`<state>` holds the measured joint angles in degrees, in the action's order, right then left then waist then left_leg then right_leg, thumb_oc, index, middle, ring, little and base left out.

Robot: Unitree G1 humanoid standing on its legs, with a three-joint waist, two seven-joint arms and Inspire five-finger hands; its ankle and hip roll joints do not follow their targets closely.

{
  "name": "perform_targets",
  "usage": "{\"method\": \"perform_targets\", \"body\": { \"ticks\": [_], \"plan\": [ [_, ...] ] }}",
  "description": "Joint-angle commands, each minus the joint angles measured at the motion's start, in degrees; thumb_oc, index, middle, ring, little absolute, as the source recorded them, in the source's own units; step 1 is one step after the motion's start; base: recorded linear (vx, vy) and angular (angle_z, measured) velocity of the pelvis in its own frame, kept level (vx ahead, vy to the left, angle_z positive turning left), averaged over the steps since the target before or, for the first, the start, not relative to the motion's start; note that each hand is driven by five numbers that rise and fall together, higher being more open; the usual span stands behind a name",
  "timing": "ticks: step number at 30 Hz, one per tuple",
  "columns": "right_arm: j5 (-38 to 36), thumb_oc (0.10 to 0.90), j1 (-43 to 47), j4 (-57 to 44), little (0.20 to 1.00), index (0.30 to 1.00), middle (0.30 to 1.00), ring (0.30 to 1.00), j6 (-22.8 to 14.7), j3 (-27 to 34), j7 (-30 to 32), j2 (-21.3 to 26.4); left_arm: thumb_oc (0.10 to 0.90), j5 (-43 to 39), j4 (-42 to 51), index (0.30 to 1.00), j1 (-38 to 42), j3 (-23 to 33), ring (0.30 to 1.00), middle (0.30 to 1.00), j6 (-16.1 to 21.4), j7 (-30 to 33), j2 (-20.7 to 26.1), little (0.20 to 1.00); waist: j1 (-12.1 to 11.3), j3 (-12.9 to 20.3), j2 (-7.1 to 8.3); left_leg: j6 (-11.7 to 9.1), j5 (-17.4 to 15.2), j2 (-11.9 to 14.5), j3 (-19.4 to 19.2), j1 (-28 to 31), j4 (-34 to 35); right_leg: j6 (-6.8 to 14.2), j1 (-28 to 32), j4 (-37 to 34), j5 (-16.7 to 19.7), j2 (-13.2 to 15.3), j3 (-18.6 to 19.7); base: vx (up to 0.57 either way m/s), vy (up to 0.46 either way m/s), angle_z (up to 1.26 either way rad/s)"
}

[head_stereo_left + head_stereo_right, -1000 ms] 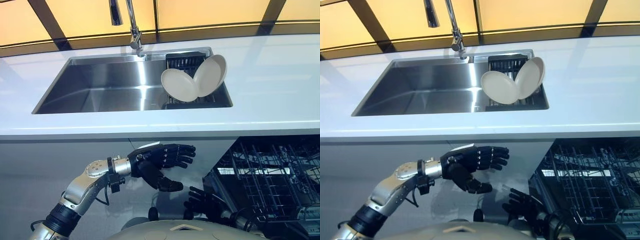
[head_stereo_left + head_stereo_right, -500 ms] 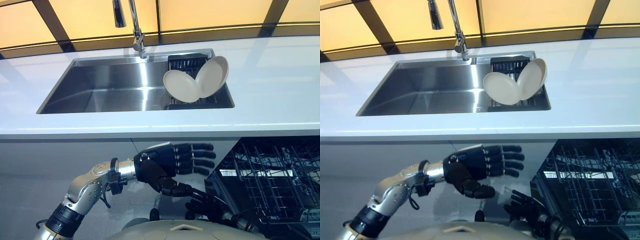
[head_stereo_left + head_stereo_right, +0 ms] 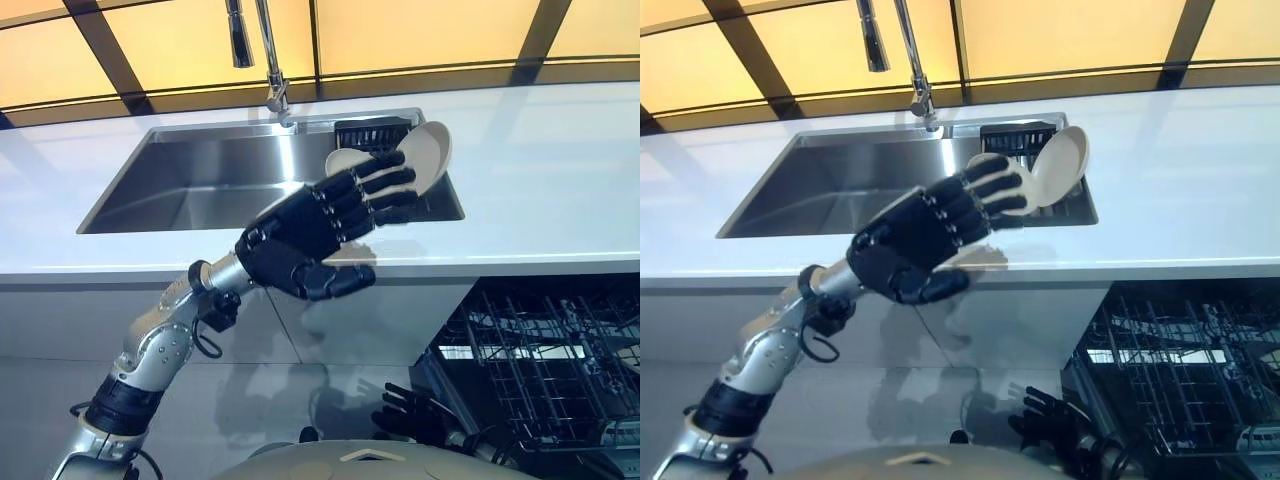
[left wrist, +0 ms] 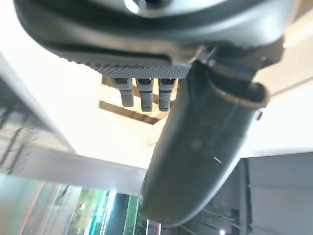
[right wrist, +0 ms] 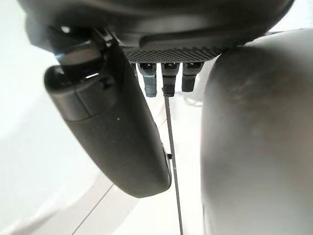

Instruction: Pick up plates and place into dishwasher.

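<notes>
The two plates (image 3: 425, 155) are leaning on edge in the dark rack (image 3: 370, 130) at the right end of the sink (image 3: 200, 185), one tipped against the other. Same spot as a second ago, they haven't budged. What changed is the left robot hand (image 3: 315, 230): a second ago it was down low in front of the cabinet face, under the desk edge, and now it's come way up and hangs over the front edge of the desk (image 3: 540, 180), reaching toward the sink's right end. Its fingers are spread and fairly straight, thumb sticking out underneath, holding nothing. From the head cameras the fingertips (image 3: 395, 175) overlap the nearer plate and hide most of it, but I can't tell if they actually touch it or are just in front of it.

The right robot hand (image 3: 415, 415) is low down by the near edge of the view, left of the dishwasher, pretty much where it was. Fingers look loosely open, nothing in it.

Around that: the faucet (image 3: 265, 60) rises from the far rim of the sink, and the basin is bare steel left of the rack. Under the desk on the right, the dishwasher (image 3: 545, 365) is open with its wire rack pulled out.
</notes>
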<state>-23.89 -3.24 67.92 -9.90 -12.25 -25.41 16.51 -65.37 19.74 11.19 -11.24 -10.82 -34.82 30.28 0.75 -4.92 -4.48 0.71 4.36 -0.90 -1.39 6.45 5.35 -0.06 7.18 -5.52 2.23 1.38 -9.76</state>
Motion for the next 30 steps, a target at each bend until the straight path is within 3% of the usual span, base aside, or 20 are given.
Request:
{"method": "perform_targets", "body": {
  "ticks": [1, 5, 7, 9, 12, 16, 19, 26, 30],
  "plan": [
    [0.17, 0.8, 2.32, -0.45, 0.9, 0.9, 0.9, 0.9, -0.63, -2.62, -0.76, -2.8, 0.8, -2.46, 3.85, 0.9, 9.26, 4.59, 0.9, 0.9, 10.36, 8.5, 0.5, 0.9, 1.49, 0.98, 1.03, 1.63, -9.04, -2.18, 1.46, 2.54, -0.35, 2.58, 0.12, 3.86, -6.55, -1.13, 1.38, 0.05, -0.016, -0.02],
    [0.11, 0.8, 2.34, -1.33, 0.9, 0.9, 0.9, 0.9, 0.44, -2.95, -0.07, -3.08, 0.8, 7.17, 1.27, 0.9, 11.68, 6.12, 0.9, 0.9, 13.8, 17.96, 1.85, 0.9, 1.78, 1.24, 1.02, 1.59, -9.09, -2.15, 1.16, 2.93, -0.35, 2.52, 0.26, 4.05, -6.82, -1.34, 1.72, 0.02, -0.01, -0.04],
    [0.09, 0.8, 2.33, -1.28, 0.9, 0.9, 0.9, 0.9, 0.67, -3.02, 0.01, -3.21, 0.8, 16.13, -1.18, 0.9, 12.65, 7.55, 0.9, 0.9, 16.5, 21.99, 2.73, 0.9, 1.84, 1.37, 1.0, 1.55, -9.11, -2.07, 0.91, 3.03, -0.35, 2.48, 0.26, 4.19, -7.0, -1.42, 1.76, 0.02, -0.014, -0.08],
    [0.34, 0.8, 2.35, -1.0, 0.9, 0.9, 0.9, 0.9, 0.77, -3.13, 0.01, -3.14, 0.8, 22.9, -2.58, 0.9, 13.83, 8.57, 0.9, 0.9, 16.94, 24.23, 4.4, 0.9, 1.91, 1.54, 0.93, 1.48, -9.03, -1.99, 0.62, 3.08, -0.35, 2.51, 0.16, 4.43, -7.09, -1.48, 1.83, 0.03, -0.014, -0.09],
    [0.89, 0.8, 2.45, -0.53, 0.9, 0.9, 0.9, 0.9, 0.37, -3.13, 0.01, -2.93, 0.8, 25.0, -3.5, 0.9, 15.18, 9.26, 0.9, 0.9, 17.11, 25.99, 6.88, 0.9, 1.97, 1.68, 0.82, 1.41, -9.0, -1.94, 0.31, 3.09, -0.35, 2.58, 0.15, 4.46, -7.14, -1.55, 1.89, 0.01, -0.006, -0.04],
    [2.51, 0.8, 2.86, 0.16, 0.9, 0.9, 0.9, 0.9, -0.1, -3.92, 0.01, -2.49, 0.8, 38.61, -6.62, 0.9, 20.21, 10.32, 0.9, 0.9, 17.31, 30.74, 13.0, 0.9, 2.33, 1.94, 0.42, 1.07, -8.79, -1.81, -0.55, 2.96, -0.35, 2.73, -0.04, 4.37, -7.01, -1.73, 2.22, 0.01, -0.015, -0.01],
    [3.49, 0.8, 3.0, 0.21, 0.9, 0.9, 0.9, 0.9, -0.71, -4.36, -0.21, -2.34, 0.8, 40.3, -8.1, 0.9, 22.02, 9.88, 0.9, 0.9, 16.49, 30.56, 15.36, 0.9, 2.41, 1.98, 0.24, 0.98, -8.7, -1.78, -0.75, 2.86, -0.35, 2.8, -0.11, 4.32, -6.94, -1.73, 2.21, 0.0, 0.0, 0.0],
    [4.29, 0.8, 3.41, -0.38, 0.9, 0.9, 0.9, 0.9, -0.41, -6.52, 0.13, -1.97, 0.8, 59.16, -15.61, 0.9, 32.91, 3.97, 0.9, 0.9, 18.66, 33.66, 25.29, 0.9, 3.42, 2.1, -0.88, 0.58, -8.52, -1.71, -2.2, 2.39, -0.35, 3.34, -0.59, 3.78, -6.27, -1.57, 2.37, 0.0, -0.021, -0.01],
    [4.25, 0.8, 3.31, -0.39, 0.9, 0.9, 0.9, 0.9, 0.05, -6.55, -0.13, -1.76, 0.8, 61.43, -18.22, 0.9, 38.54, -0.59, 0.9, 0.9, 18.07, 33.86, 29.22, 0.9, 4.21, 2.01, -1.61, 0.43, -8.44, -1.71, -2.93, 2.34, -0.35, 3.76, -0.79, 3.55, -5.79, -1.48, 2.76, 0.01, -0.007, -0.02]
  ]
}}
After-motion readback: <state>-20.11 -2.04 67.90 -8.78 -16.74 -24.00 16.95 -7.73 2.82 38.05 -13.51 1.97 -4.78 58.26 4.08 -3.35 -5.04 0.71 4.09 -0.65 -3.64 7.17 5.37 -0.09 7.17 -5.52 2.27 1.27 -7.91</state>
